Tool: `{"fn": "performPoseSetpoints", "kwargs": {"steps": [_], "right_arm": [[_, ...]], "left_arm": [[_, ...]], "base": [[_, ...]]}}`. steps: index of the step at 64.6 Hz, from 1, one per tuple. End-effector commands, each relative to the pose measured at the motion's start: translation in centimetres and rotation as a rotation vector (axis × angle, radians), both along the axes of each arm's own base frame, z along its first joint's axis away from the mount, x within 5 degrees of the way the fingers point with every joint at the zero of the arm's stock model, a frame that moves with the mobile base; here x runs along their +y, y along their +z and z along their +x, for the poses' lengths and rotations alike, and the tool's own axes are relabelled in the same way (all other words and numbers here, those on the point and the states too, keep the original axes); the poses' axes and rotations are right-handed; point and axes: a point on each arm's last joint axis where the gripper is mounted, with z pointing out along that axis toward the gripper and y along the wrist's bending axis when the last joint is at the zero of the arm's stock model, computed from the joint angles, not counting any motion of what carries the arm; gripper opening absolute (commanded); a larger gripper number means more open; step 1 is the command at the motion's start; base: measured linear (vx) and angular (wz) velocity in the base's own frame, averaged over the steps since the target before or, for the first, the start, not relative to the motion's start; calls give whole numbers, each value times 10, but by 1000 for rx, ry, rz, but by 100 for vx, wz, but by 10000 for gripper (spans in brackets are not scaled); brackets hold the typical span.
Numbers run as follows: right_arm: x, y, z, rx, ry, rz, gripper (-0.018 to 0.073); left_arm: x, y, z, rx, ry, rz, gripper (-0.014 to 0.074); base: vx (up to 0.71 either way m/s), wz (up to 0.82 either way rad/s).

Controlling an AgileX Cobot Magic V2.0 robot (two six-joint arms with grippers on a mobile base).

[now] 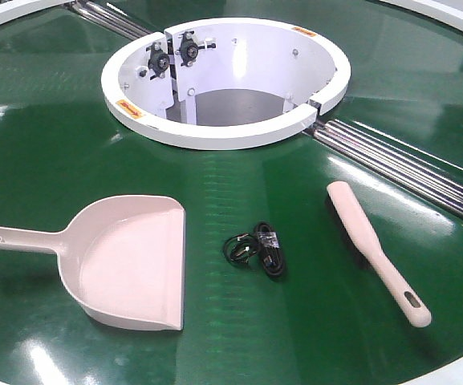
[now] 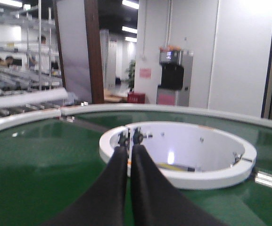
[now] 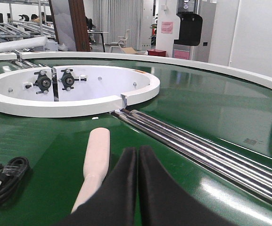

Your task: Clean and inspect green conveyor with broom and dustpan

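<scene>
green conveyor [image 1: 54,144], on it dustpan [image 1: 127,261], coiled black cable [image 1: 261,250], broom [image 1: 371,245]

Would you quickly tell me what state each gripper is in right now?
Left gripper: closed, holding nothing.
Right gripper: closed, holding nothing; the broom lies loose on the green conveyor.

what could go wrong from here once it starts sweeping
1. The coiled black cable lies between dustpan and broom; sweeping may snag or drag it rather than scoop it.
2. The broom lies flat on the glossy green conveyor beside the roller seam; a poor grasp by the shut right gripper could skid it there.
</scene>
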Motion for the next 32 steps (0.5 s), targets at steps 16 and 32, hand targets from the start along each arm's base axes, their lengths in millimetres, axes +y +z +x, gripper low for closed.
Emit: {"fn": "performPoseSetpoints", "kwargs": {"steps": [16,32], "right_arm": [[0,6,-1,-81,-4,1,-8],[0,6,-1,-81,-4,1,-8]], "left_arm": [[-5,20,59,349,4,28,-6],[-7,5,84,453,3,37,17]], "base": [[0,0],[0,0]]}}
